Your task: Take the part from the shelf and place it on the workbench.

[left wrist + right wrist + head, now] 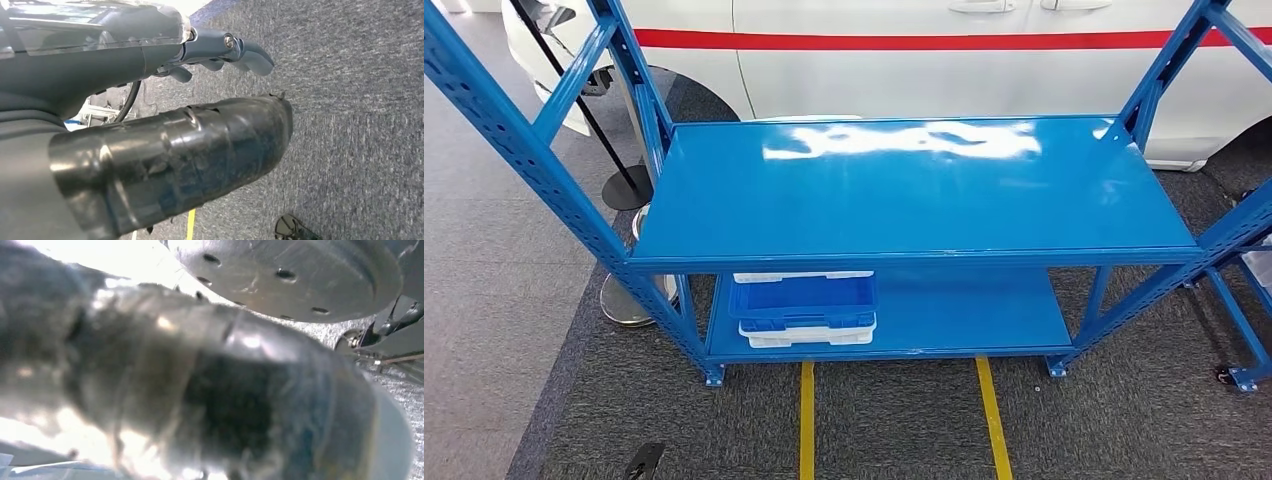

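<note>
We face the blue workbench [904, 190], its surface bare. Our right hand [210, 405] appears to hold the metal disc [300, 275], fingers hidden; left hand [165, 150] holds nothing, fingers loosely apart. Placing remains.

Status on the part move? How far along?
Looks done: the pickup, probably. A drilled metal disc sits right against the right hand in its wrist view, though blur hides the fingers' grip. In hand: the robot faces the blue bench top. Left: placing, as the disc is not on that top yet. The left hand hangs over carpet, holding nothing.
</note>
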